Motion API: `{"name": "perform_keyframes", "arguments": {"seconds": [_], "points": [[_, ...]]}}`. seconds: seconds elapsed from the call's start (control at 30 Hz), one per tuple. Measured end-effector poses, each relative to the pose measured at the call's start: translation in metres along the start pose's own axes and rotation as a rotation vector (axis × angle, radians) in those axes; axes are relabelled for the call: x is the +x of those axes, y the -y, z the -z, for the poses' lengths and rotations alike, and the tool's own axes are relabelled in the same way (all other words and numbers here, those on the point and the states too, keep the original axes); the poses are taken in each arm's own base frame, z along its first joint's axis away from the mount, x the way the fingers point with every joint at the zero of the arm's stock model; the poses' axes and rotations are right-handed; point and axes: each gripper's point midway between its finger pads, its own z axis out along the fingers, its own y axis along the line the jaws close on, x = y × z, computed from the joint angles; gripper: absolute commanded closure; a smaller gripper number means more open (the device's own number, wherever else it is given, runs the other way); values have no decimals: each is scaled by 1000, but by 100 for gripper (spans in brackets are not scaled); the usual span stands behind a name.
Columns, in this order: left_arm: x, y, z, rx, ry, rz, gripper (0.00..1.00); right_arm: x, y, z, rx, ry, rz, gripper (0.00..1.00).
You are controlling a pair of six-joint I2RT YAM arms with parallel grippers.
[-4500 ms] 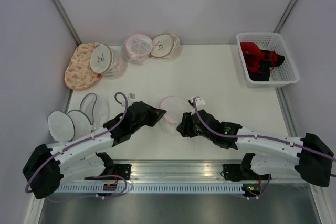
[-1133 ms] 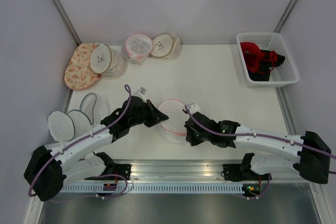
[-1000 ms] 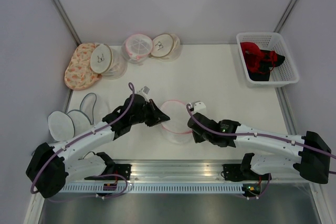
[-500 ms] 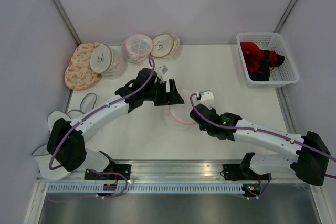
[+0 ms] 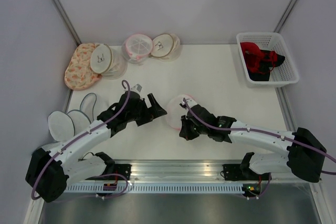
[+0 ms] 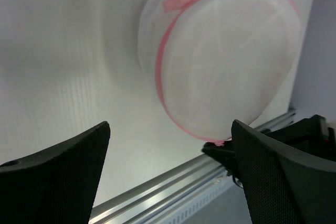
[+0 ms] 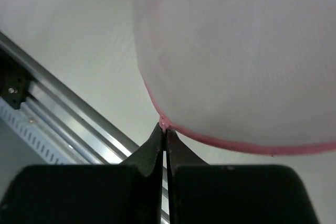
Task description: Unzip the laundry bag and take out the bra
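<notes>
The laundry bag (image 5: 176,109) is a round white mesh pouch with a pink zip band, tipped on edge at the table's middle. My right gripper (image 5: 182,126) is at its near edge, shut on a small pink tab of the zip band (image 7: 164,124); the bag (image 7: 236,51) bulges above the closed fingers. My left gripper (image 5: 159,106) hangs just left of the bag, open, with nothing between its fingers (image 6: 58,182). In the left wrist view the bag (image 6: 226,61) lies beyond the gap, apart from both fingers. The bra does not show; the mesh hides the inside.
Several other round mesh bags (image 5: 139,46) and a floral one (image 5: 79,67) stand at the back left. Flat mesh discs (image 5: 63,124) lie at the near left. A white basket (image 5: 286,74) with red and black garments sits at the back right. A metal rail (image 5: 173,169) borders the near edge.
My left gripper has opened, let go of the bag and drawn back toward the near left. My right gripper closed and pulled the bag's pink tab nearer and leftward.
</notes>
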Motion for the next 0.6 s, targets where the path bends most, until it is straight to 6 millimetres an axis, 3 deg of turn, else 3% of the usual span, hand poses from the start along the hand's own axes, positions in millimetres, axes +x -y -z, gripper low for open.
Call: {"name": "perform_keyframes", "arguments": {"seconds": [0.1, 0.33, 0.43, 0.47, 0.57, 0.6], "points": [[14, 12, -2, 98, -30, 68, 0, 1, -22, -6, -107, -19, 7, 100], [41, 21, -21, 163, -144, 160, 2, 9, -52, -10, -238, -58, 32, 100], [46, 25, -29, 184, -164, 185, 26, 9, -61, -8, -277, -56, 42, 100], [48, 26, -30, 191, -166, 191, 53, 9, -63, -8, -287, -57, 45, 100], [48, 27, -33, 204, -165, 216, 97, 11, -66, -6, -299, -61, 50, 100], [47, 28, -34, 208, -164, 225, 98, 10, -67, -5, -301, -58, 50, 100]]}}
